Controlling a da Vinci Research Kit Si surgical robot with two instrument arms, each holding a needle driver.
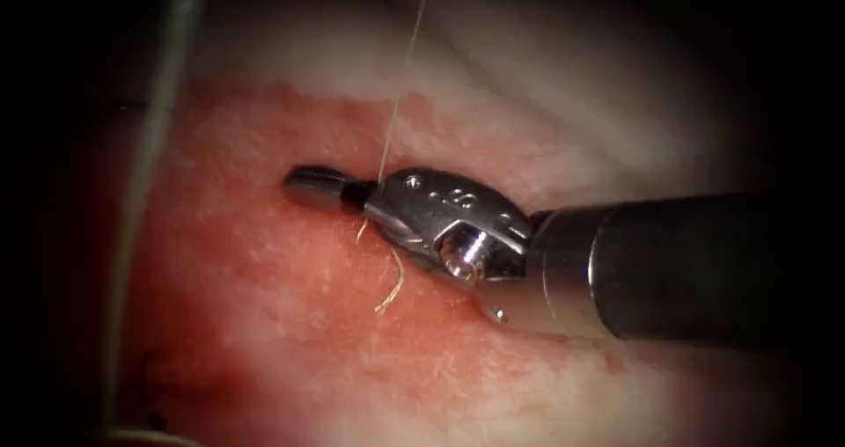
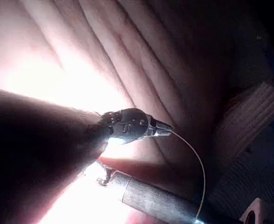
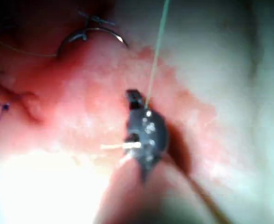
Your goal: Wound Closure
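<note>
Curved needle (image 3: pixel 92 36) lies on red-stained tissue (image 1: pixel 264 341); taut thread (image 1: pixel 400 86) rises upward

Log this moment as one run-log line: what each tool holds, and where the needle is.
right tool: shut on thread | left tool: holds thread | needle: free, lying on tissue

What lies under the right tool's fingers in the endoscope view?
Red-stained tissue lies beneath the right tool, with a pale thread running up from its fingers and a frayed thread end below. The tool covers whatever lies directly under it.
</note>
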